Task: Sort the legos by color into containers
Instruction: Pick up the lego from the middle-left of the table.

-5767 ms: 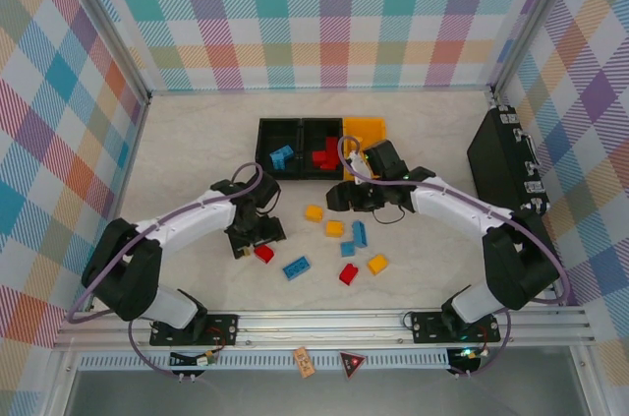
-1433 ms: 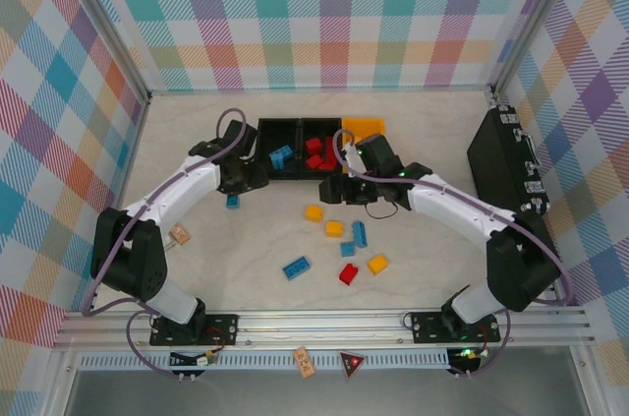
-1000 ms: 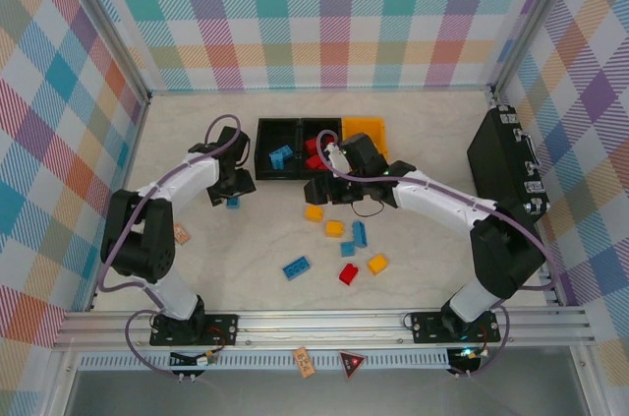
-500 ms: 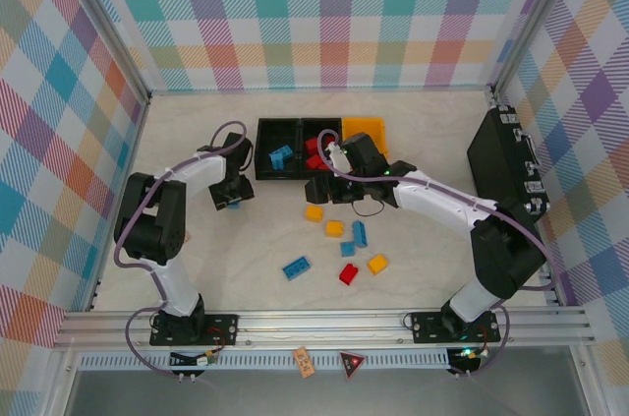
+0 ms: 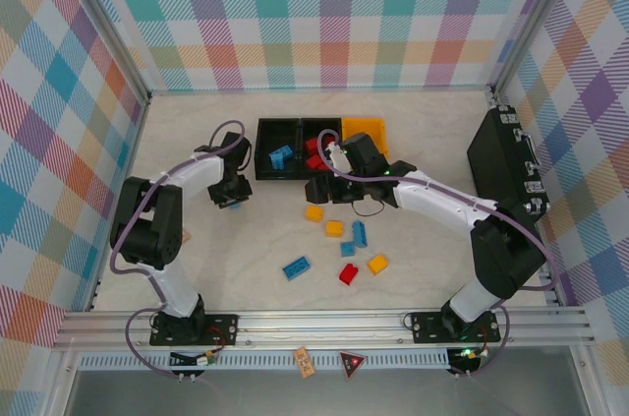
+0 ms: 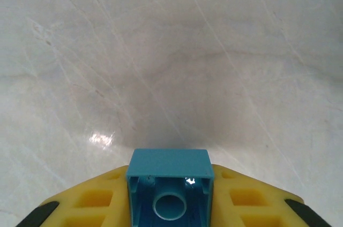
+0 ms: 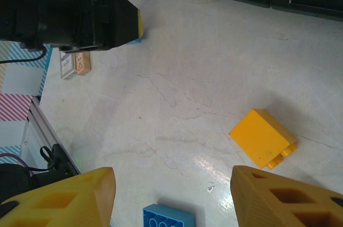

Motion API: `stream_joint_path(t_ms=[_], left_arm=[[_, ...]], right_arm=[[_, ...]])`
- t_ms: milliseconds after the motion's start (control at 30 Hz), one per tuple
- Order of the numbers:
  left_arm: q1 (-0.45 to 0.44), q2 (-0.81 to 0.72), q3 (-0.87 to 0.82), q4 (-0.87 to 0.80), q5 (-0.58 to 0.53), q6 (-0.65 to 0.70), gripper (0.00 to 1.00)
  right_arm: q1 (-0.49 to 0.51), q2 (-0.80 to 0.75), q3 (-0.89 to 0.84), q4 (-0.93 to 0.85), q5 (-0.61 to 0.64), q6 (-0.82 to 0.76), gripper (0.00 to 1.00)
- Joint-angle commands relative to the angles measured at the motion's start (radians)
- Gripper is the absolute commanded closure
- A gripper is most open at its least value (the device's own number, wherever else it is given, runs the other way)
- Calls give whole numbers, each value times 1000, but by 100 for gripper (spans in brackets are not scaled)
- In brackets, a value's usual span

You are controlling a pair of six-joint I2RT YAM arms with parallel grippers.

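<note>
Change: left hand [image 5: 232, 198], spread a second ago, has drawn shut; the right arm holds the same pose over that second.
Left hand: clenched on the held brick [image 6: 169, 176], small and blue, pinched between yellow fingers [image 6: 88, 205] with its hollow underside toward the wrist camera.
Left hand, position: low over the counter [image 5: 197, 268], left of the bins; whether the held brick clears the counter cannot be told.
Right hand [image 5: 322, 190]: released, fingers spread, grasping nothing; just in front of the middle bin.
Left bin [image 5: 267, 136]: black; blue pieces inside.
Middle bin [image 5: 320, 127]: black; red pieces inside, partly hidden by the right arm.
Yellow bin [image 5: 366, 128]: rightmost of the row, against the middle bin.
Loose legos: orange bricks [image 5: 334, 228], blue bricks [image 5: 296, 267] and a red brick [image 5: 348, 273], scattered mid-counter in front of the right hand.
Right wrist view: one orange brick [image 7: 263, 138] ahead; a blue plate [image 7: 168, 217] at the lower edge, between the fingers.
Case [image 5: 506, 160]: black, by the right wall, well apart from the bins.
</note>
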Motion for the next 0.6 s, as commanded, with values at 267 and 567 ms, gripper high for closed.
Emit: stream_joint_path(t_ms=[267,567], left_arm=[[-32,-80,236,-132,73,34,72],[-91,84,504,-168,115,36,71]], right_arm=[[2,-25,62,-68,77,-16,41],[-10,-48,60,-105,119,3,41]])
